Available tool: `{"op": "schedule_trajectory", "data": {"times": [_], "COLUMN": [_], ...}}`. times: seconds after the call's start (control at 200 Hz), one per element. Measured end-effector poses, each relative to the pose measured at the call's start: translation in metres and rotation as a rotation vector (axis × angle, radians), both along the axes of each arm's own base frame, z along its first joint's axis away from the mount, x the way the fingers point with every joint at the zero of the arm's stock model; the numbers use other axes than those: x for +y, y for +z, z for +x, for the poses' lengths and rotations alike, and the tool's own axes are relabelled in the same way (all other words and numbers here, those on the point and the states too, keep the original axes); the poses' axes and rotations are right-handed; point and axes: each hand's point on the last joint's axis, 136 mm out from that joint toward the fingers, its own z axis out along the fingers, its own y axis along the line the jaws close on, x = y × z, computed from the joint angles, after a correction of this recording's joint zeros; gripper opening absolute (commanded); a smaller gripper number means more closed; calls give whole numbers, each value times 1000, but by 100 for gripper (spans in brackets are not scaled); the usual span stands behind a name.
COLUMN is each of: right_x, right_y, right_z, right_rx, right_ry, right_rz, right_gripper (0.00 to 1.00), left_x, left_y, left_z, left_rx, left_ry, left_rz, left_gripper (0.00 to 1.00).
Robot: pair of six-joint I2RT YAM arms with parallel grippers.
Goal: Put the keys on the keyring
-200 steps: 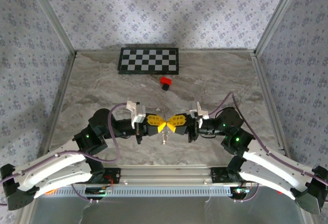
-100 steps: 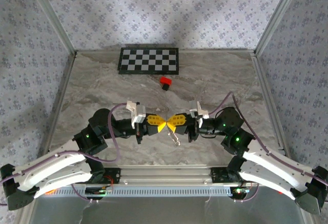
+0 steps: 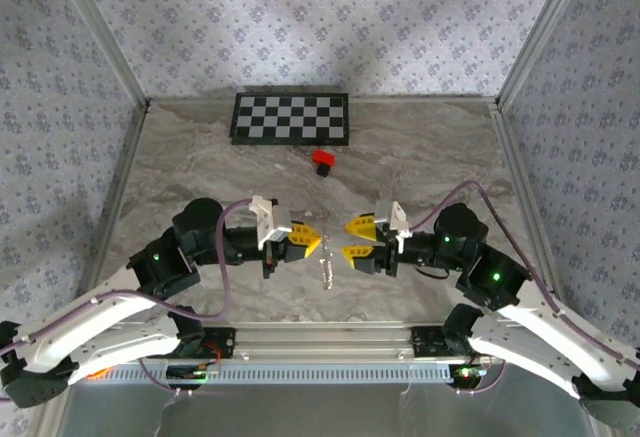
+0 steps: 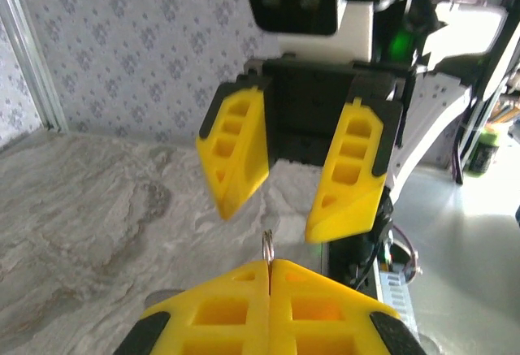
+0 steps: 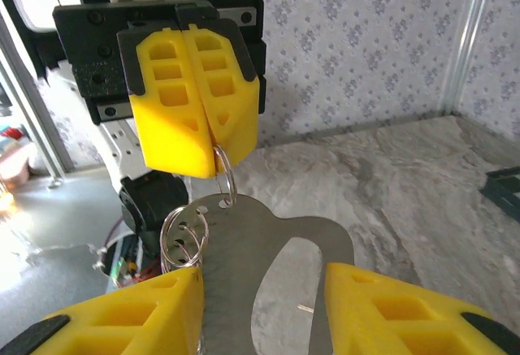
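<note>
The keyring (image 3: 325, 269) is a flat silvery plate (image 5: 236, 249) with a long cut-out and several small split rings (image 5: 183, 237) at one corner. It hangs above the table from one split ring (image 5: 224, 173). My left gripper (image 3: 316, 243) is shut on that ring, which shows as a thin loop (image 4: 267, 245) poking out of its tips (image 4: 270, 264). My right gripper (image 3: 352, 239) is open just right of it. In the right wrist view the plate hangs between the right gripper's spread fingers (image 5: 175, 290). The keys are out of view.
A small red block (image 3: 322, 160) lies on the marble table beyond the grippers. A checkerboard (image 3: 290, 118) lies flat near the back wall. Patterned walls with metal posts enclose the table, and a metal rail (image 3: 330, 337) runs along the near edge.
The right gripper has opened and drawn back to the right, letting go of the keyring. The left gripper has stayed in place, and the keyring now hangs from the left gripper alone.
</note>
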Motion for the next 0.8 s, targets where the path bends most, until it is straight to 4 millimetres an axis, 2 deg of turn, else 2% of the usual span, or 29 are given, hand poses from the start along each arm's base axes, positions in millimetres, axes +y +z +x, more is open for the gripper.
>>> {"op": "schedule_trajectory", "data": {"times": [0.175,0.35,0.555,0.8], "right_x": [-1,2,10,18], "right_y": [-9,-24,-23,-30], "right_z": [-1,-6,-11,-14], "right_rx": [0,23,25,18], "right_ry": [0,25,53,85], "right_rz": [-71,-131,-154,-181], "right_gripper": [42,36,32,28], "left_x": [-1,3,2,0], "left_y": [-16,-30,-45,-50], "left_z": [1,0,2,1], "left_rx": [6,9,20,24], "left_ry": [-9,-12,-18,-24], "left_rz": [106,182,261,298], "left_gripper": [0,0,0,0]}}
